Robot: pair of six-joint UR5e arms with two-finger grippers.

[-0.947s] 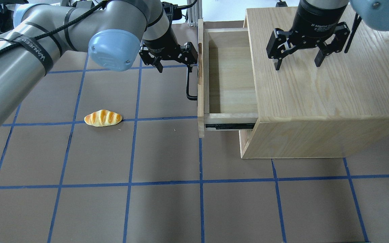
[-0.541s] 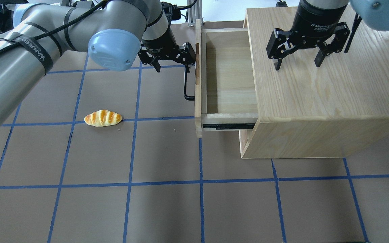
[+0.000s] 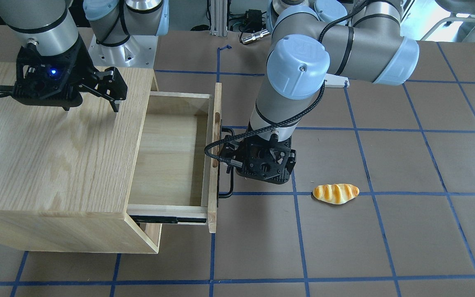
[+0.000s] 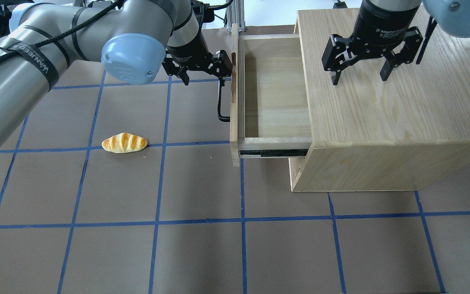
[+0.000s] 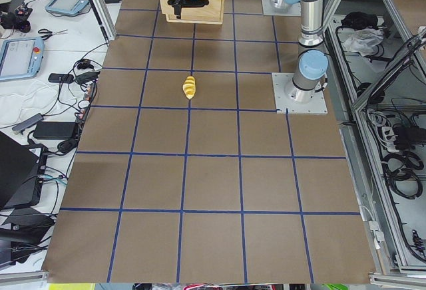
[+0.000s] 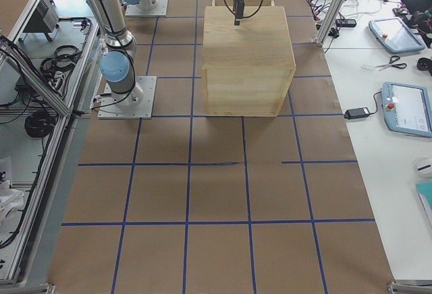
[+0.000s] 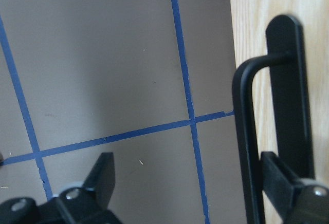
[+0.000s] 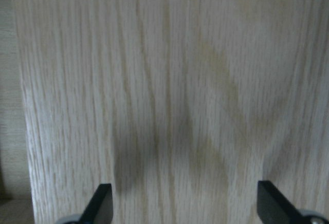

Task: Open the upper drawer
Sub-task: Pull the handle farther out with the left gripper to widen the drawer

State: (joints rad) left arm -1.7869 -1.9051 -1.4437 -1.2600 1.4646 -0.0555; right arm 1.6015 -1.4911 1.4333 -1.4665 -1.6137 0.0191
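Observation:
The upper drawer [image 4: 276,94] is pulled well out of the oak cabinet [image 4: 394,94] and looks empty inside. Its black bar handle [image 4: 220,102] is on the front panel [image 4: 234,102]. My left gripper [image 4: 203,77] is open at the handle's far end. In the left wrist view [image 7: 190,183] one finger [image 7: 280,178] sits behind the handle bar [image 7: 245,131], against the drawer front [image 7: 257,29]. My right gripper [image 4: 360,77] is open and empty just above the cabinet top, as the right wrist view [image 8: 185,203] also shows. The drawer [image 3: 171,161] also shows in the front-facing view.
A toy bread roll [image 4: 124,143] lies on the brown table left of the drawer, apart from both arms. It also shows in the front-facing view [image 3: 335,193]. The lower drawer front [image 4: 296,167] stays in the cabinet. Blue tape lines grid the table.
The drawer has slid further out of the cabinet, toward the overhead view's left, and my left gripper has moved with its handle. My right gripper has not moved.

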